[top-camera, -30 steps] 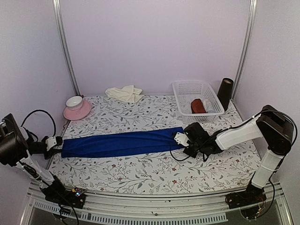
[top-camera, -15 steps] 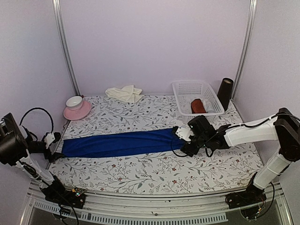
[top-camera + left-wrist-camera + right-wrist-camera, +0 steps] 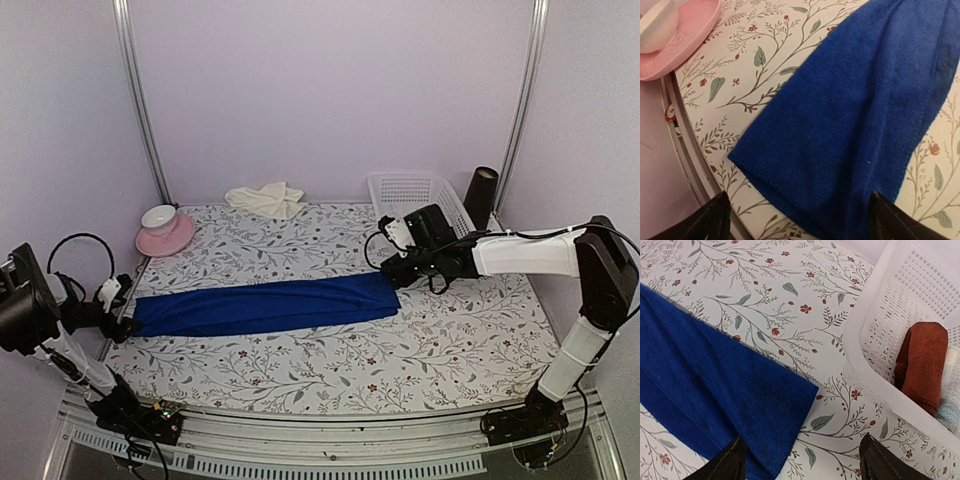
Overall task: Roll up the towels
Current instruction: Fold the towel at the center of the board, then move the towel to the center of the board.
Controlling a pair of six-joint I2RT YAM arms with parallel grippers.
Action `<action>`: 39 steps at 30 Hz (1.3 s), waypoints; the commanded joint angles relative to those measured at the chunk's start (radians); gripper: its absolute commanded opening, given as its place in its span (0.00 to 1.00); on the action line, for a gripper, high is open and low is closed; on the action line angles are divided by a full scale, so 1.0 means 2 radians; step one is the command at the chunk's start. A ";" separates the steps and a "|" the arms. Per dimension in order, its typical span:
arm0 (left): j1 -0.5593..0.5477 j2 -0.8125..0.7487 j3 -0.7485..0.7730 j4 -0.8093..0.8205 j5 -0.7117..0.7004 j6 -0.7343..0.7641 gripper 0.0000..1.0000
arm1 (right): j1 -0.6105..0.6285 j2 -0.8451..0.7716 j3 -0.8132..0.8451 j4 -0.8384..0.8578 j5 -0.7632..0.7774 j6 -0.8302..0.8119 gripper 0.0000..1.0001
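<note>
Royal blue towel lies flat as a long folded band across the floral table. The left gripper at its left end and the right gripper over its right end both stand wide apart, holding nothing. The cream towel lies crumpled well behind it; a white basket sits beyond its right end.

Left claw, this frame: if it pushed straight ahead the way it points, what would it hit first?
The blue towel: its end lies directly ahead of the open left claw, in line with the gap between its fingers, flat on the table. Nothing else shows in between, though depth is hard to judge.
</note>
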 commanded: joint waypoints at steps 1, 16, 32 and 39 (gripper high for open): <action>-0.048 -0.009 0.004 0.220 -0.046 -0.148 0.94 | -0.005 0.066 0.046 -0.021 -0.002 0.113 0.72; -0.101 -0.066 -0.054 0.336 -0.127 -0.304 0.97 | -0.006 0.156 0.051 -0.010 0.052 0.236 0.55; -0.168 -0.095 -0.044 0.316 -0.164 -0.322 0.97 | 0.036 0.136 0.032 -0.184 0.172 0.278 0.53; -0.215 -0.110 -0.037 0.291 -0.165 -0.308 0.97 | 0.031 0.087 -0.003 -0.271 0.194 0.314 0.60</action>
